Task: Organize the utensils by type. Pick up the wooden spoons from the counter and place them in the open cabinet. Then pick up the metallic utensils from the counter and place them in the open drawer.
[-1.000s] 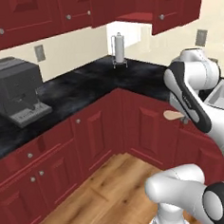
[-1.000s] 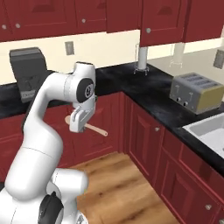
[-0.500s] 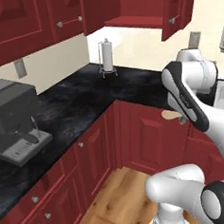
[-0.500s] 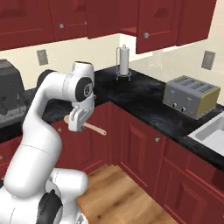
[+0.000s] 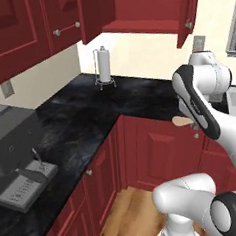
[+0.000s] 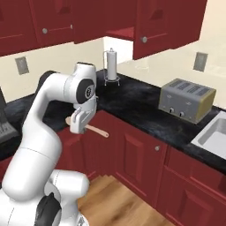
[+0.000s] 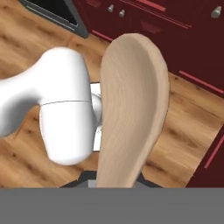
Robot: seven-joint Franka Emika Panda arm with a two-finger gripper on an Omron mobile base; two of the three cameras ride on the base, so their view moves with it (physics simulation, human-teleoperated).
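My gripper is shut on the tan wooden spoon, held level in front of the red floor cabinets, below the counter's edge. Its round bowl pokes out beside my forearm. In the hand view the wooden spoon runs up the middle, over wooden floor. The open cabinet hangs above the black counter, its red doors swung wide and its inner shelf bare. The metallic utensils and the open drawer are out of view.
A paper towel holder stands in the counter's corner under the cabinet. A silver toaster and a sink lie to the right. A grey coffee machine sits at the left. Wooden floor lies below.
The whole picture has shifted: the base has driven closer to the counter corner, so the open cabinet and paper towel holder look larger. The arm keeps its pose with the spoon.
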